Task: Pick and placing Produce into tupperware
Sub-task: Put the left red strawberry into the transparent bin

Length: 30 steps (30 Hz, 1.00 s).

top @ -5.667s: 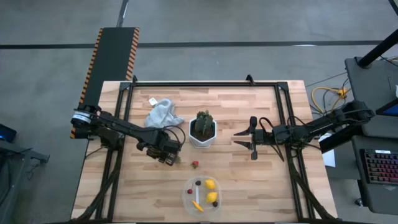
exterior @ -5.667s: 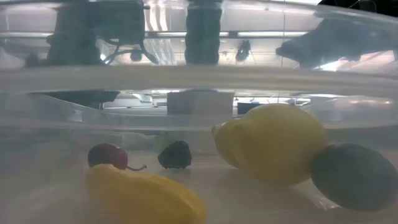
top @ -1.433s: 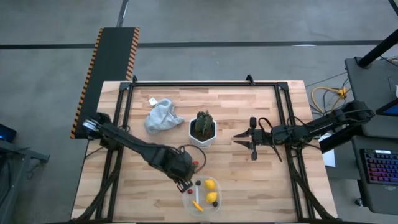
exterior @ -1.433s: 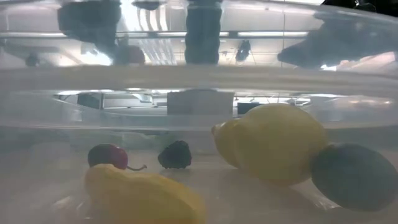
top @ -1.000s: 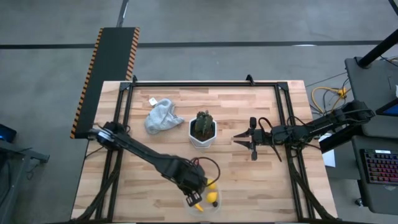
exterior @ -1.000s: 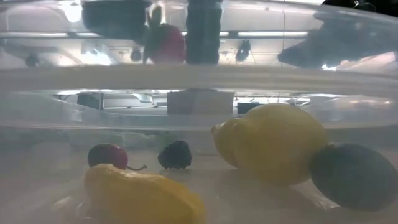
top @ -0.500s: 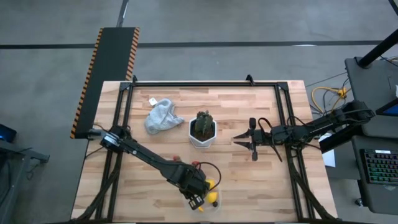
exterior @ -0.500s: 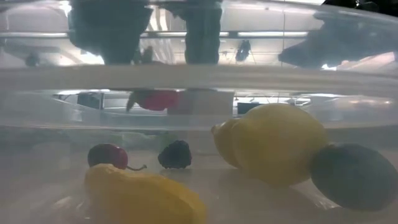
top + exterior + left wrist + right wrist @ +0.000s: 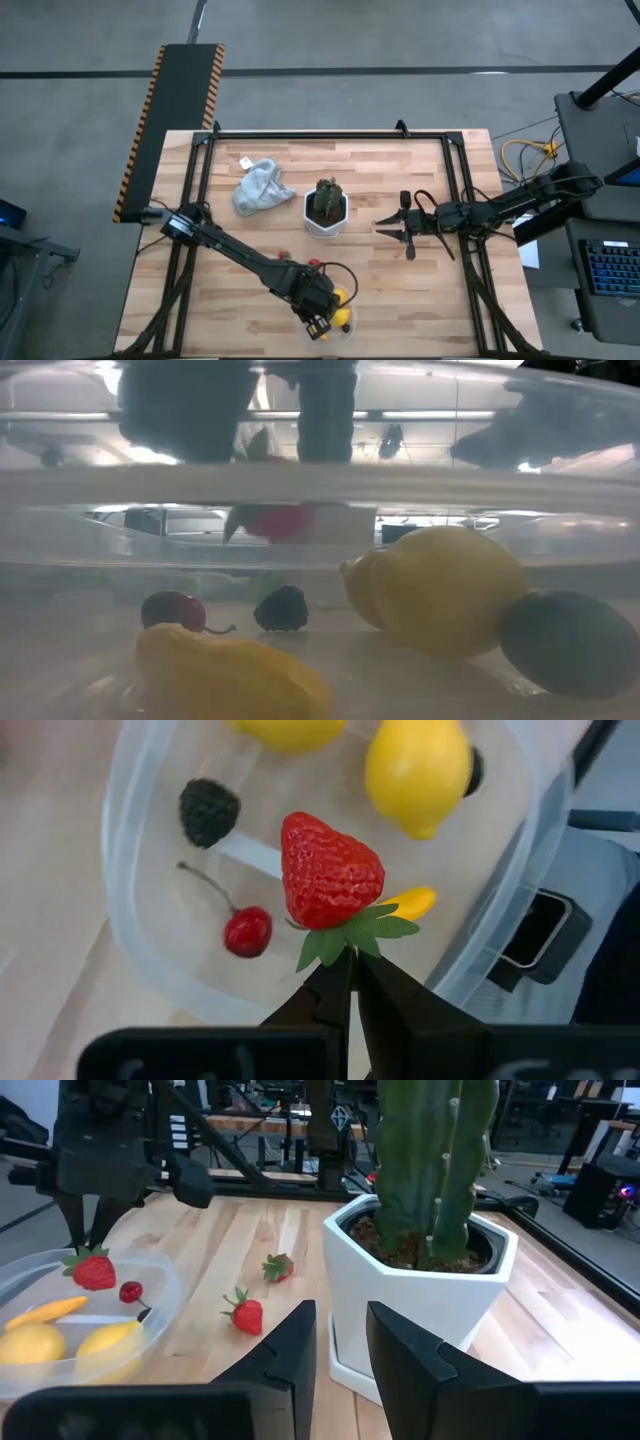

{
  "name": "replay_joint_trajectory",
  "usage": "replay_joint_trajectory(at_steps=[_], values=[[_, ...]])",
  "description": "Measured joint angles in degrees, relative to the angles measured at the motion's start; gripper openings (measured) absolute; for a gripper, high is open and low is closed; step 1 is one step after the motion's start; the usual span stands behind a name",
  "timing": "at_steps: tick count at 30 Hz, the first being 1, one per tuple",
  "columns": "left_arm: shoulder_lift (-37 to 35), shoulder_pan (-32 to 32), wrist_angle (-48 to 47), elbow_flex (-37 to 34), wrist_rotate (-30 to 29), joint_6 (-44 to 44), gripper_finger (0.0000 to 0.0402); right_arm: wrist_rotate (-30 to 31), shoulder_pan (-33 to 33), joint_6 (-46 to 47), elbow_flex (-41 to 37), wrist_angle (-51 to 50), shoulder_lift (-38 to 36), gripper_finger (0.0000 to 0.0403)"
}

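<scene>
The tupperware [image 9: 350, 322], a clear round tub, stands near the table's front edge. In it lie two lemons [image 9: 417, 770], a dark berry [image 9: 208, 810], a cherry [image 9: 246, 930] and a thin yellow piece [image 9: 410, 902]. My left gripper [image 9: 318, 322] hangs over the tub, shut on a red strawberry [image 9: 331, 872]. Two more strawberries [image 9: 247, 1313] [image 9: 277, 1267] lie on the wood between tub and plant pot. My right gripper [image 9: 340, 1350] waits at mid-right, open, with nothing between its fingers. My left gripper pinches the strawberry's green leaves [image 9: 350, 935] between its two fingertips, coming from above and pointing down. The strawberry [image 9: 92, 1268] hangs below the fingers inside the tub's rim, clear of the tub's floor and of the fruit lying there.
A white hexagonal pot with a spiky green plant [image 9: 325, 210] stands mid-table, close in front of my right gripper. A crumpled grey cloth [image 9: 260, 185] lies at the far left. A black frame [image 9: 330, 134] runs round the tabletop.
My left gripper has gone toward the table's near edge, over the tupperware, and down with the strawberry. The strawberry, above the tub's rim a second ago, now hangs below rim level inside the tub.
</scene>
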Motion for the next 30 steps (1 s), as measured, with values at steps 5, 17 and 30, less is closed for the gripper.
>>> replay_joint_trajectory(at_steps=[5,17,30], values=[[0.00,0.07,0.10,0.00,0.10,0.13,0.0000,0.00,-0.01,-0.07,0.00,0.00,-0.02,0.0078],[0.00,0.16,0.20,-0.02,0.22,1.26,0.0044,0.04,0.00,-0.13,0.00,-0.37,0.00,0.0084],[-3.44,1.95,-4.94,-0.09,2.63,7.80,0.0073,0.03,0.00,-0.08,-0.02,-1.20,0.00,0.0074]])
